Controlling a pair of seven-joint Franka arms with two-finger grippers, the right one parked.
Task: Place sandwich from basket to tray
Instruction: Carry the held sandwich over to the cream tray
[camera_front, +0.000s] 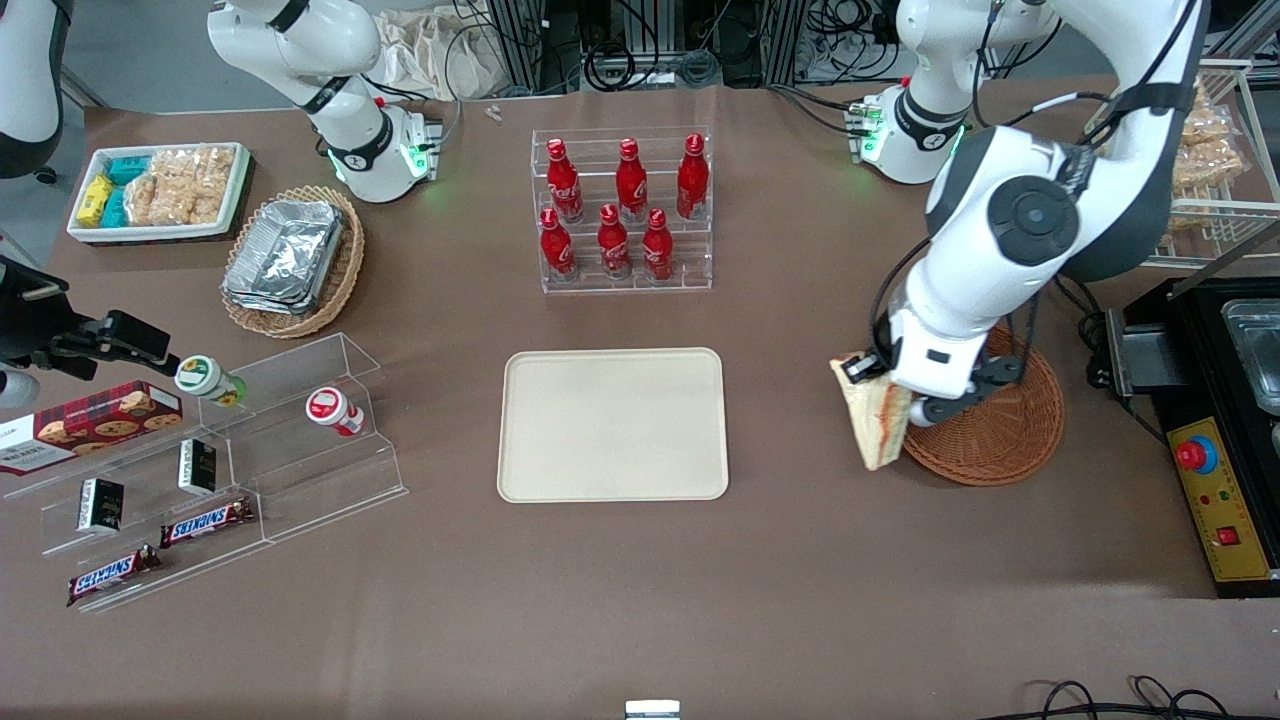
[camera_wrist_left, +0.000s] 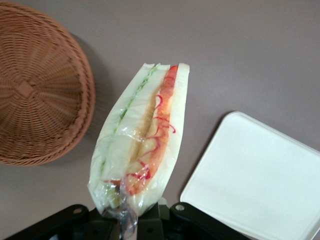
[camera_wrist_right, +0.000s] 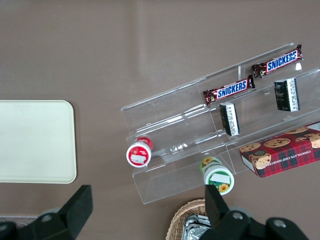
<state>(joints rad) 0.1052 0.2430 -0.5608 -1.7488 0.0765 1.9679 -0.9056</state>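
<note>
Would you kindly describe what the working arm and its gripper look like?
The working arm has glossy white rounded shells with dark grey joint sections and a round black cap on one joint. Thin black cables loop along it. Its base shows a green light. The gripper, above the table between basket and tray, has a white body and black jaws.

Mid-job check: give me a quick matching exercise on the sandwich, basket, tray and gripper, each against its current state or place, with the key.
Things:
1. sandwich
2. basket
3. tray
4. gripper

States:
A. flat on the table with nothing on it
B. clamped at one end, hanging above the table between basket and tray
C. nothing inside, toward the working arm's end
D. shut on the wrapped wedge, beside the basket's rim

Pairs: 1-B, 2-C, 3-A, 4-D
</note>
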